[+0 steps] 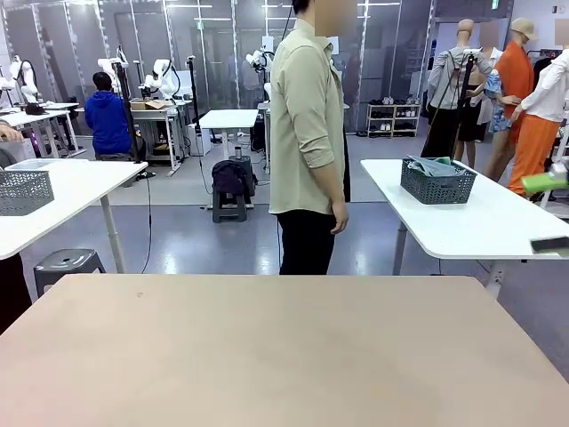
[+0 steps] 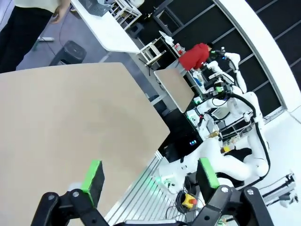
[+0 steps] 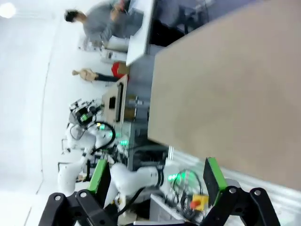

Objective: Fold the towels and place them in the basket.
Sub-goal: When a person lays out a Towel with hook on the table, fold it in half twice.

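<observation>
While we count two dark grey lattice baskets, both stand on white tables beyond the beige table (image 1: 284, 356). The basket (image 1: 437, 182) is at 2 o'clock on the right white table (image 1: 480, 222). A second basket (image 1: 22, 191) is at 10 o'clock on the left white table (image 1: 71, 191), cut off by the picture's left edge. One pale grey-blue towel (image 1: 433, 165) lies heaped in the basket at 2 o'clock; whether more cloth lies under it we cannot tell. At 3 o'clock a mint green patch (image 1: 544, 182) is blurred and cropped by the edge, so we cannot say it is a towel. Below it a dark jaw of the right gripper hangs in the air, also cropped. One person (image 1: 307, 142) stands at 12 o'clock, at the beige table's far side, blocking part of the room behind. We count two grippers. The left gripper (image 2: 150, 178) has its jaws spread wide with nothing between them, over the beige table's edge. The right gripper (image 3: 156, 178) likewise gapes wide and holds nothing.
</observation>
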